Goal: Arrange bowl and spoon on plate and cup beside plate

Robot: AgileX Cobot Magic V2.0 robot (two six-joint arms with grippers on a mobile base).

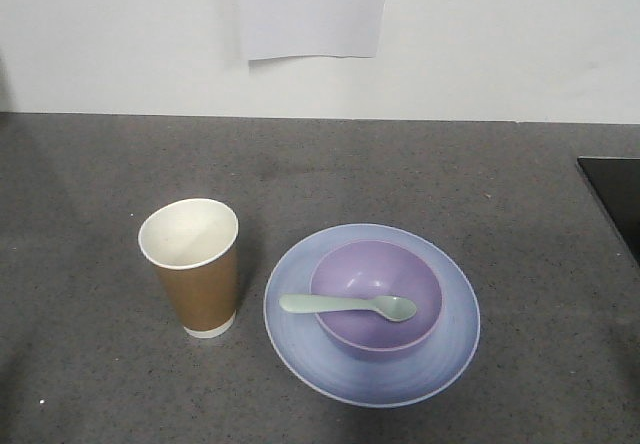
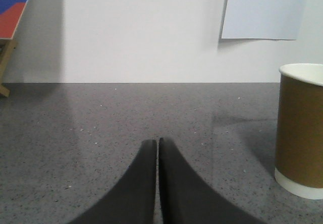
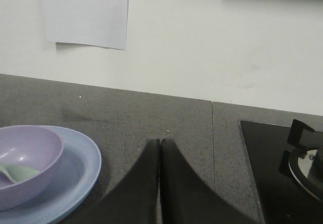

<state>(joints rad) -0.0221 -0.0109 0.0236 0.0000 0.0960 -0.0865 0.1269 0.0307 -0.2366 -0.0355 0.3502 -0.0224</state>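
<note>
Nearest the front camera: pale blue plate (image 1: 371, 316), close to the front edge of the grey speckled worktop (image 1: 100, 174), a little right of centre. Lavender bowl (image 1: 376, 296) sits upright on the plate, slightly toward the back of it. Mint-green spoon (image 1: 348, 306) lies across the bowl: scoop end inside toward the right, handle resting on the left rim and sticking out over the plate. Brown paper cup (image 1: 194, 267) stands upright just left of the plate, not touching it, white inside showing empty.

Left claw (image 2: 157, 142): tips pressed together, nothing between them, low over bare worktop with the cup off to its right. Right claw (image 3: 160, 142): likewise closed and empty, plate and bowl to its left, black hob (image 3: 282, 173) at the worktop's right edge.

Judgement: layout matches the task; appears complete.

Handling notes, should anything need adjusting:
- Cup: light, thin-walled, crushes easily; pinch gently on the mid wall, or over the rolled rim. Tall, so tips readily.
- Bowl: light, stiff, smooth plastic, likely slippery; take by the rim.
- Spoon: very light; thick handle is the obvious hold, and it would roll off if the bowl were nudged.
- Plate: shallow, hard to get under; grip the raised rim.
</note>
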